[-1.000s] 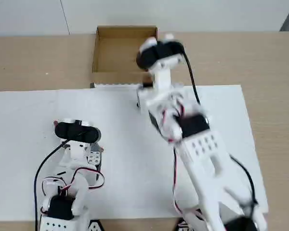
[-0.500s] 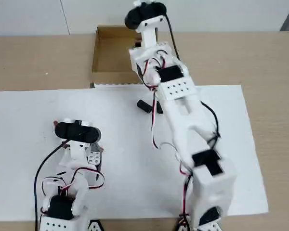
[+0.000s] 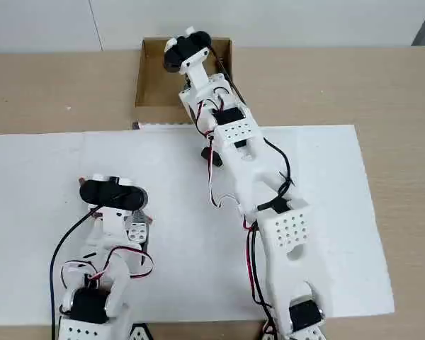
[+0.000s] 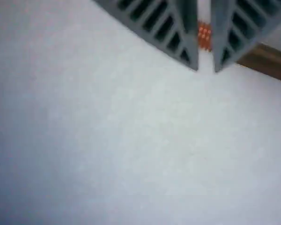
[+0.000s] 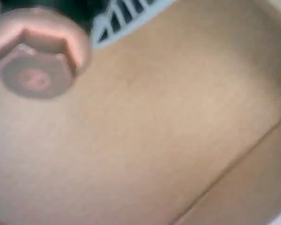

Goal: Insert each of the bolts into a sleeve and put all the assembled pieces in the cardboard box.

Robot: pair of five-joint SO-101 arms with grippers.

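Observation:
My right gripper (image 3: 187,64) hangs over the cardboard box (image 3: 150,88) at the table's far side. In the right wrist view it is shut on a bolt (image 5: 35,58) with a hexagonal head. A dark sleeve end shows above the head, a grey finger (image 5: 124,16) beside it, and the brown box floor (image 5: 178,122) lies close below. A black sleeve piece (image 3: 212,156) lies on the white paper, partly under the right arm. My left gripper (image 3: 137,231) rests low over the paper at the near left. Its grey fingers (image 4: 178,33) leave only a thin slit and hold nothing.
A large white paper sheet (image 3: 42,184) covers most of the wooden table (image 3: 382,85). The box's near flap (image 3: 170,125) lies along the sheet's far edge. The right arm (image 3: 262,184) stretches diagonally across the sheet's middle.
The right arm has stretched out and swung left from the paper's far edge to over the box, carrying the bolt. The left arm has kept still.

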